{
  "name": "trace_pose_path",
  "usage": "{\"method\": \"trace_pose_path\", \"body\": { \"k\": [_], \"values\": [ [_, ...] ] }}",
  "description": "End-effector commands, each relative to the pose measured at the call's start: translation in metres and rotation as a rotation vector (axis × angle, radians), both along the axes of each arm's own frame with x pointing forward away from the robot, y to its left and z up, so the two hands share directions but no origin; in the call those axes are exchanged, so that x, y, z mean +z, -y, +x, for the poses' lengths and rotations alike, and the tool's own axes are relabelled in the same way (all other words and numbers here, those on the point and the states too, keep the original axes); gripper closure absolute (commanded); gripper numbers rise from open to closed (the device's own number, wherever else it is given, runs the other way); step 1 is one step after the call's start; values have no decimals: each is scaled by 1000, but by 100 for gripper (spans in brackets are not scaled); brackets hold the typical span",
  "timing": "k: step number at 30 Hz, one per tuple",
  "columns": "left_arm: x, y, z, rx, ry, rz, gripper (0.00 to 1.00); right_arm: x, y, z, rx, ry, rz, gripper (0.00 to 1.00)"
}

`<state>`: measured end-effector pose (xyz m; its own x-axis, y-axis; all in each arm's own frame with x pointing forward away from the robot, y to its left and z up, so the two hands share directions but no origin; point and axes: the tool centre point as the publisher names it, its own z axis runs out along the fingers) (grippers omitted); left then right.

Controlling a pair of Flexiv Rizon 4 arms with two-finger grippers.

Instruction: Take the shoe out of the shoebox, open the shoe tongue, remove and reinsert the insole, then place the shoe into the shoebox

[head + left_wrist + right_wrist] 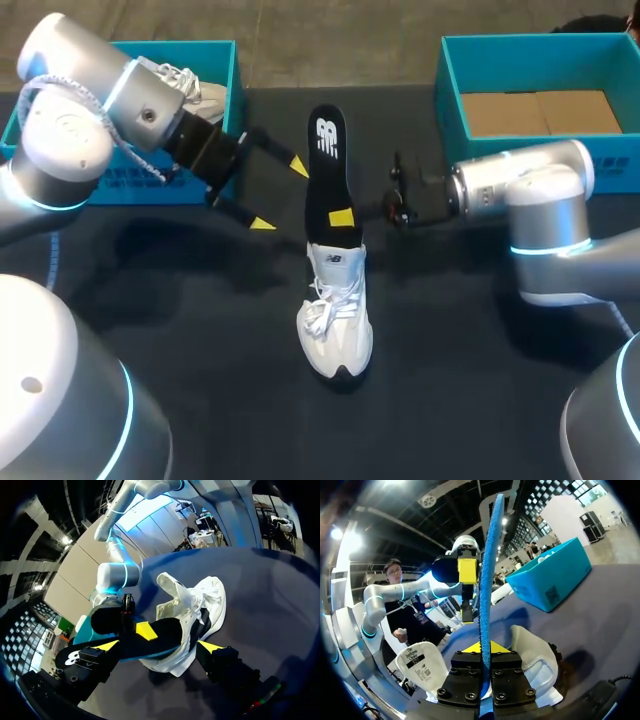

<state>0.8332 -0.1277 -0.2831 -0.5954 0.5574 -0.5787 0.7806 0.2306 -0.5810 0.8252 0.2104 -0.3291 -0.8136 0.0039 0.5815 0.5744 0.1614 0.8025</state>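
A white shoe [336, 318] lies mid-table, toe toward me. A black insole [328, 160] sticks out of its opening, pointing toward the far edge. My right gripper [341, 217] comes in from the right and is shut on the insole near the shoe's collar. In the right wrist view the insole's blue edge [487, 575] stands up from between the shut tips [481, 649], with the shoe [532, 657] below. My left gripper [280, 195] is open just left of the insole, touching nothing. From the left wrist the shoe [205, 605] and insole [165, 632] lie ahead of the spread fingers [159, 646].
A teal shoebox [222, 60] at the back left holds a second white shoe [196, 92]. Another teal shoebox [450, 90] at the back right has a brown cardboard floor. The dark table surface [200, 330] spreads around the shoe.
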Motion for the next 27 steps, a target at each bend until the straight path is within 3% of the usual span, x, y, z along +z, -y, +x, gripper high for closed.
{"method": "trace_pose_path", "body": {
  "k": [1,14,20,24,27],
  "values": [
    [-2,2,1,5,-1,-1,0,-4,-2,-6,0,-11,-7,100],
    [0,6,1,0,12,-16,0,-14,-2,-16,12,-54,-26,100],
    [2,8,0,-2,14,-24,0,-5,-3,-14,7,-23,-24,100],
    [2,8,0,-4,9,-30,0,0,-4,-11,11,-4,-23,73],
    [2,8,-1,-2,10,-34,0,4,-4,-10,11,7,-24,71]
  ]
}}
